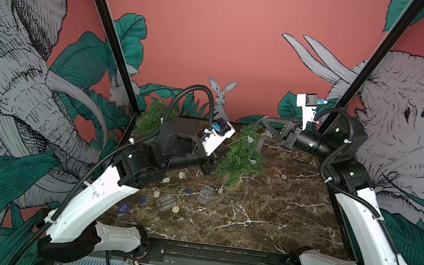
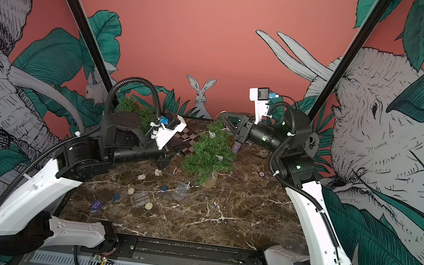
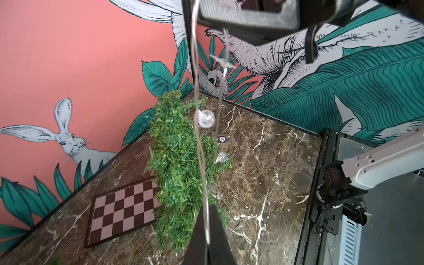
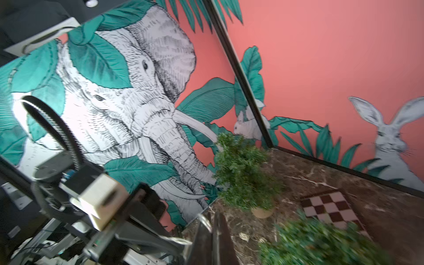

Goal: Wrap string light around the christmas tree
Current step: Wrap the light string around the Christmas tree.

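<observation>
- Table of dark marble, with the rabbit wall taken as 12 o'clock: a purple chip lettered SMALL BLIND lies at its 8 o'clock edge.
- A second small tree stands in the 10 o'clock corner, partly hidden behind the left arm.
- Wicker balls, small blue pieces and two clear boxes lie scattered at 7 to 8 o'clock of the table's middle, apart from one another.
- The left gripper is raised high at the christmas tree's 9 o'clock. In the left wrist view its fingers are pressed together with the thin wire running down between them, so it is clamped on the string light.
- A checkerboard mat lies flat at 11 o'clock, behind that gripper.
- The christmas tree stands near the table's middle on a tan base. In both top views its tip points toward 1 o'clock.
- The string light is a clear wire with round clear bulbs. It runs down the tree's front to the left gripper, with two bulbs against the foliage. Another bulb lies on the table at the tree's 7 o'clock.
- The right gripper is raised at the tree's 1 o'clock, above the tip, with its jaws closed. In the left wrist view, wire strands hang from it, so it grips the string's upper part.
- A round chip lies at the tree's 3 o'clock, well apart.
</observation>
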`<act>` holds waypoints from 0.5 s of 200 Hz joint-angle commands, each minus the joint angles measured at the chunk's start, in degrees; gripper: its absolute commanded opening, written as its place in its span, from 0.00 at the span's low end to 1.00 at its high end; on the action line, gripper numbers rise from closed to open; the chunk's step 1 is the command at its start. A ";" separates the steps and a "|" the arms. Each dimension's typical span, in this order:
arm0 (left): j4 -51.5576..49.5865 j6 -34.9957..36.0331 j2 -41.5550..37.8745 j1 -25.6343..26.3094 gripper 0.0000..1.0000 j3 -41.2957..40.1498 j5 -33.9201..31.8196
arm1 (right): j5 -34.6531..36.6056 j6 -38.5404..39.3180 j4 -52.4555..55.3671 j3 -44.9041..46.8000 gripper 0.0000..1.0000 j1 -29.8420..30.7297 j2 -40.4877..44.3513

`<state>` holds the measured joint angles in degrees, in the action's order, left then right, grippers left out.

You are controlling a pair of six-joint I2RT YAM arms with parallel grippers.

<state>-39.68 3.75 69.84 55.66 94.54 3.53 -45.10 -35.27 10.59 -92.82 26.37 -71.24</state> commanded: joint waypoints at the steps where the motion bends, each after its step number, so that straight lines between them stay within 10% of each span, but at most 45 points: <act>1: 12.21 0.40 0.55 -0.40 0.08 -3.55 4.06 | -0.73 -3.80 -7.10 -2.26 0.00 4.84 -2.90; 58: 17.88 -1.92 1.66 -1.50 0.37 -6.72 1.34 | 0.89 -8.07 -14.28 -3.16 0.00 12.18 -7.35; 100: 20.26 -4.58 -0.56 -5.79 0.10 -10.03 2.48 | 0.50 -9.82 -16.04 -3.14 0.00 12.96 -7.71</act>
<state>-25.67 1.32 71.70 52.12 85.45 6.13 -42.17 -42.85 -2.13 -94.59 37.95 -78.96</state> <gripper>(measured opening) 0.215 0.050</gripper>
